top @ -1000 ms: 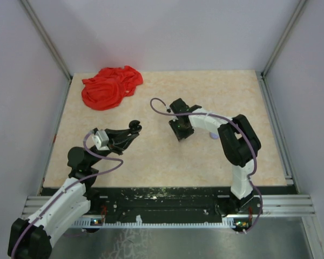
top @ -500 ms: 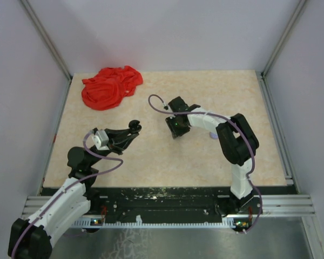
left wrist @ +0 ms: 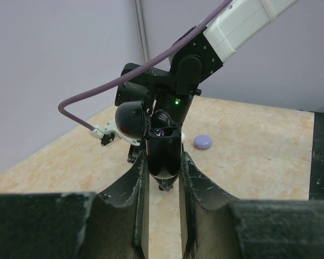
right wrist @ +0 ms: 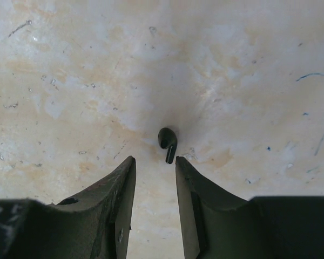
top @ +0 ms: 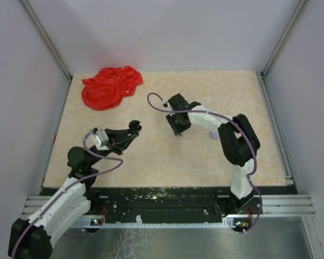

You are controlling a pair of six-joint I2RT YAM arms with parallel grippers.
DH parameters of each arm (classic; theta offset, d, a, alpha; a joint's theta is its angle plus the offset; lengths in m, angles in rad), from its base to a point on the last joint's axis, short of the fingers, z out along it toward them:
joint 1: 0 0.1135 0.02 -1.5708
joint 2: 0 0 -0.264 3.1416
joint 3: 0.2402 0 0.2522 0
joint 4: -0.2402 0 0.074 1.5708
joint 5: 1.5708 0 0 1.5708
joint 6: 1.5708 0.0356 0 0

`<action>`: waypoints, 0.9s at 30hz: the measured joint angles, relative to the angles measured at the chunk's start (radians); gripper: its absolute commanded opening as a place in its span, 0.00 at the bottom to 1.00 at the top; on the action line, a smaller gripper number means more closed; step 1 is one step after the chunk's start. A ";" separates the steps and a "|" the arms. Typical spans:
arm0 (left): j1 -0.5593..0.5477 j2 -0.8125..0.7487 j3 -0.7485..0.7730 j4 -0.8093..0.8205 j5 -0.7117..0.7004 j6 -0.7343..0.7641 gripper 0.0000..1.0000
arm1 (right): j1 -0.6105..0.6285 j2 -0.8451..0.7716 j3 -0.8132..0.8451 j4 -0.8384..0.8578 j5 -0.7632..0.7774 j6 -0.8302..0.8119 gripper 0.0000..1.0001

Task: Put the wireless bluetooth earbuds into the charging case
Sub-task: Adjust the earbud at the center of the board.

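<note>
One black plastic earbud [right wrist: 167, 141] lies before the right gripper [right wrist: 154, 160], jaws parted and empty; the left gripper [left wrist: 162, 157] pinches one glossy black case [left wrist: 163, 147]

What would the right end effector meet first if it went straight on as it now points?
Probably the black earbud on the table just ahead of the right end effector, though depth is unclear.

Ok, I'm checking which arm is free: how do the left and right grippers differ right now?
The left gripper is clamped on a black case; the right gripper stands open and empty. The left hangs above the table; the right points down at a black earbud lying just beyond its tips. Both are dark, two-fingered.
</note>
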 measured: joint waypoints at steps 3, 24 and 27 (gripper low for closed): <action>0.000 0.000 0.000 0.000 0.001 0.000 0.01 | 0.000 0.003 0.037 -0.015 0.037 -0.009 0.34; 0.005 0.004 0.000 0.000 0.009 -0.007 0.01 | -0.172 0.002 -0.084 0.139 -0.234 -0.020 0.28; 0.006 0.006 0.000 0.000 0.011 -0.007 0.01 | -0.184 -0.006 -0.111 0.178 -0.286 -0.008 0.28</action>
